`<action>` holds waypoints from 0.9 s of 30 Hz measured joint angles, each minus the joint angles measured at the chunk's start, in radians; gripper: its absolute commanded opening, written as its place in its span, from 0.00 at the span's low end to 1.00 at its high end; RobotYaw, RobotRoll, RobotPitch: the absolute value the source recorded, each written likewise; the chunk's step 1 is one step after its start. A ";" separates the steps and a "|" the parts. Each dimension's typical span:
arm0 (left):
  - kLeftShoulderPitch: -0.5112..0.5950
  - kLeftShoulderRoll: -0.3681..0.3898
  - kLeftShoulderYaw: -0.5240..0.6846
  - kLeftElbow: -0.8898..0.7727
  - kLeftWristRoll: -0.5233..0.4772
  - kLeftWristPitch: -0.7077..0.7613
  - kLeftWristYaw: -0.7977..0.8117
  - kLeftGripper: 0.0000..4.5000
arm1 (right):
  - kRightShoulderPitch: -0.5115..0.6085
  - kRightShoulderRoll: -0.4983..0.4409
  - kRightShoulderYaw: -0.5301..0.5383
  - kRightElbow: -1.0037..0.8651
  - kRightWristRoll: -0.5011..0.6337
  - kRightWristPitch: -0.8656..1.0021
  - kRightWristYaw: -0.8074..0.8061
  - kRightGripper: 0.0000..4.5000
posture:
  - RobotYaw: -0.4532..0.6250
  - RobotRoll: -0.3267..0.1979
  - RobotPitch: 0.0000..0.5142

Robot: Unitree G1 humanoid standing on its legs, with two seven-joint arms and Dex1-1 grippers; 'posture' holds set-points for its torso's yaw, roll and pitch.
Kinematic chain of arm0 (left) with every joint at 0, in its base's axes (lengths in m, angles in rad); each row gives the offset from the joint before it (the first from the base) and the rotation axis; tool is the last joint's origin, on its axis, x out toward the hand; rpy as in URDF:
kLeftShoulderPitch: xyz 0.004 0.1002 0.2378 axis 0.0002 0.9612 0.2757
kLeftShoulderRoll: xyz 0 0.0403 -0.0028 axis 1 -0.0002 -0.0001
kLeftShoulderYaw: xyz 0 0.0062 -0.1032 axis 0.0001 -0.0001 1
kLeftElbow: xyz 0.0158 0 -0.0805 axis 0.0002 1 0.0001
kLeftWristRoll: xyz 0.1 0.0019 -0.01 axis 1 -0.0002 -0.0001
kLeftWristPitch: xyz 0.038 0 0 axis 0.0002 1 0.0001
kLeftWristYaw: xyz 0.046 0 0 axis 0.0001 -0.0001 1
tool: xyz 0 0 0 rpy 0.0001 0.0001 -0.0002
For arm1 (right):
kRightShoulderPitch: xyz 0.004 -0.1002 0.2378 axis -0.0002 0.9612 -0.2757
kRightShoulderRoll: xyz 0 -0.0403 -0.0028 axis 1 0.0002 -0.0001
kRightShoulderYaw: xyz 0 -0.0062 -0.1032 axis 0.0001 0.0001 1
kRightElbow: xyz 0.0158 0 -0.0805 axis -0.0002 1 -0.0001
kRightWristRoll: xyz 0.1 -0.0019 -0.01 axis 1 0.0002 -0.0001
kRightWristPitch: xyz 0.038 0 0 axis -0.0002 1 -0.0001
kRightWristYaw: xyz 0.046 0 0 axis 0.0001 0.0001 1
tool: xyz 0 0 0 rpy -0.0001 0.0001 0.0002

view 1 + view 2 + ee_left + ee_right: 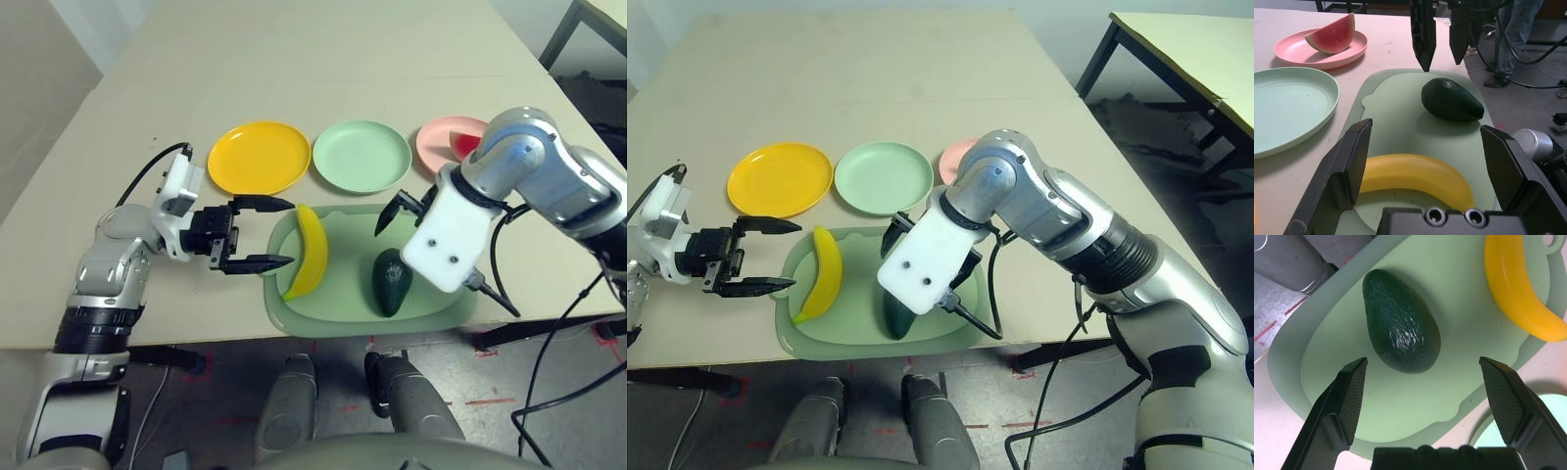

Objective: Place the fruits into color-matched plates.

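We counted three smooth round plates [361,155], three fruits: curved glossy banana [309,251], pebbled avocado [1400,328], watermelon wedge [1332,35]. Left pincer [260,233] released; right pincer [1425,396] released.

We see a wide beige table [294,59] filling most of the scene. Far right stands a second table [1195,49] with dark metal legs. Below the near edge lies grey floor [509,392] marked with red tape, black cables trailing across it. A person's jeans-clad legs [1511,39] stand at the right.
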 measured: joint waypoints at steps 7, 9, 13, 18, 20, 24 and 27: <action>-0.004 0.001 0.000 0.009 0.011 -0.014 0.000 1.00 | 0.014 0.023 0.025 0.008 -0.019 0.013 0.002 0.99 | 0.46 0.62 0.36; -0.005 0.001 -0.001 0.012 0.015 -0.019 0.000 1.00 | 0.015 0.043 0.027 0.027 -0.030 0.013 0.002 0.99 | 0.46 0.62 0.36; -0.009 0.001 -0.001 0.013 0.022 -0.022 0.000 1.00 | 0.036 0.061 0.037 0.056 -0.055 0.001 0.002 0.99 | 0.47 0.62 0.37; -0.011 0.001 -0.001 0.013 0.022 -0.022 0.000 1.00 | 0.052 0.062 0.040 0.064 -0.072 -0.012 0.002 0.99 | 0.47 0.62 0.37; -0.014 0.001 -0.001 0.013 0.022 -0.022 0.000 1.00 | 0.061 0.067 0.041 0.074 -0.078 -0.016 0.002 0.99 | 0.47 0.62 0.37; -0.015 0.004 -0.001 0.013 0.022 -0.022 0.001 1.00 | 0.075 0.077 0.046 0.080 -0.097 -0.021 0.002 0.99 | 0.47 0.62 0.38; -0.016 0.005 -0.001 0.013 0.022 -0.022 0.001 1.00 | 0.087 0.087 0.046 0.084 -0.103 -0.021 0.003 0.99 | 0.47 0.62 0.38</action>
